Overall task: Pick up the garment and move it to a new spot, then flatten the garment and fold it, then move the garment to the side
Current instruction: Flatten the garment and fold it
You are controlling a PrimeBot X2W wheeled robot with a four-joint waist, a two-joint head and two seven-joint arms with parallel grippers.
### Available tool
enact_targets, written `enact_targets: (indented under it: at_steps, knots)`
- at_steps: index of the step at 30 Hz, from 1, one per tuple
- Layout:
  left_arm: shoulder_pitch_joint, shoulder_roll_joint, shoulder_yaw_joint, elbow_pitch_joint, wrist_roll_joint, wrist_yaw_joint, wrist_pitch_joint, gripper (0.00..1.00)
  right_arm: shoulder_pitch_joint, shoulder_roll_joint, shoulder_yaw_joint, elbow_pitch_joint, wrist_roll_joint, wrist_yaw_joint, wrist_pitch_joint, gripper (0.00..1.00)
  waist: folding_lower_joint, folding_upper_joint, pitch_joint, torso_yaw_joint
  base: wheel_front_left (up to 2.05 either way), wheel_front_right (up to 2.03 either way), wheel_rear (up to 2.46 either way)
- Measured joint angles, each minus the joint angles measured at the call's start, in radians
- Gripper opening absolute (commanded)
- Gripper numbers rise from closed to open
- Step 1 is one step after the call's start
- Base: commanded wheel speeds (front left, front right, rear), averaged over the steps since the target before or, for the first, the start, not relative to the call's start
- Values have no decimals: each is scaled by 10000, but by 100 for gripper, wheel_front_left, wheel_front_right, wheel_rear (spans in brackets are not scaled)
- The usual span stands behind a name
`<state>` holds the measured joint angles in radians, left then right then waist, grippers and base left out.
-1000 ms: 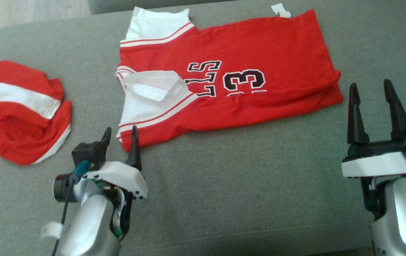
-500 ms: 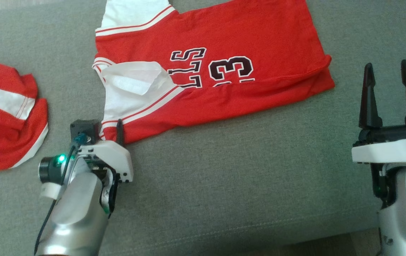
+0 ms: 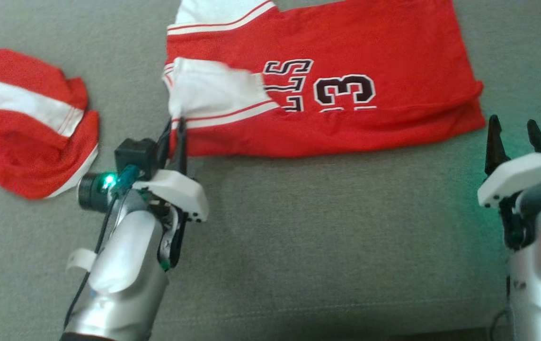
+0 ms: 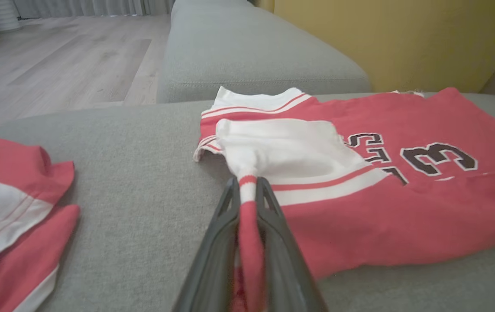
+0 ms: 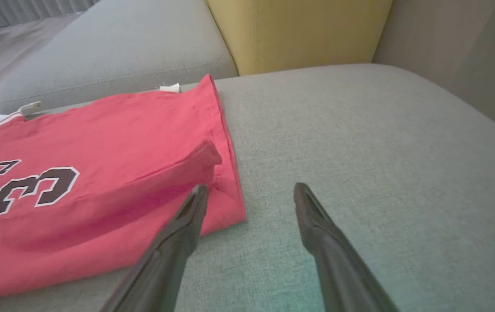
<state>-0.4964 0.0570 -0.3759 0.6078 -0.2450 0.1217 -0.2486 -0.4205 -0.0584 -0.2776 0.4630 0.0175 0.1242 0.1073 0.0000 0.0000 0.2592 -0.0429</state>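
Left pincer pinches the jersey corner at centre frame; right pincer gapes empty. That thin pinch probably slips if tugged.

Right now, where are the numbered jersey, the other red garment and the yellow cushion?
numbered jersey (image 3: 369,38): head view, plain red cloth above the number.
other red garment (image 3: 24,156): head view, red cloth below its white stripe.
yellow cushion (image 4: 381,39): left wrist view, its flat front face.
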Motion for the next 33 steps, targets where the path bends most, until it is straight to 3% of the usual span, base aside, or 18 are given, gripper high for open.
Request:
enact_targets:
  at_steps: [9, 15, 21, 22, 23, 33]
  knots:
    - [10, -71, -650, -1185, 161, -84, -10, 0, -1512, 44, -842, 1985, -1319, 0, 780, 100, 1, 0, 478, 567, 0, 0, 0]
    - [5, -81, -704, -1317, 161, -73, -12, 0, -2177, -81, -1365, 2573, -2280, 0, 876, 100, 1, 0, 761, 696, 0, 0, 0]
    - [-18, -36, -652, -1331, 150, -50, -12, 0, -2721, -196, -1459, 3099, -2537, 0, 988, 98, 0, 0, 912, 699, 0, 0, 0]
    - [-25, -17, -633, -1331, 138, -29, -12, 0, -2797, -203, -1442, 3202, -2456, 0, 1055, 42, 0, 0, 920, 688, 0, 0, 0]
    - [-33, -10, -625, -1327, 138, -15, -10, 0, -2876, -221, -1413, 3308, -2345, 0, 1058, 0, 0, 0, 920, 678, 0, 0, 0]
    - [-32, 163, -497, -1116, 0, 52, -10, 0, -2814, -372, -918, 3912, -1473, 0, 1051, 0, 0, 0, 507, 581, 0, 0, 0]
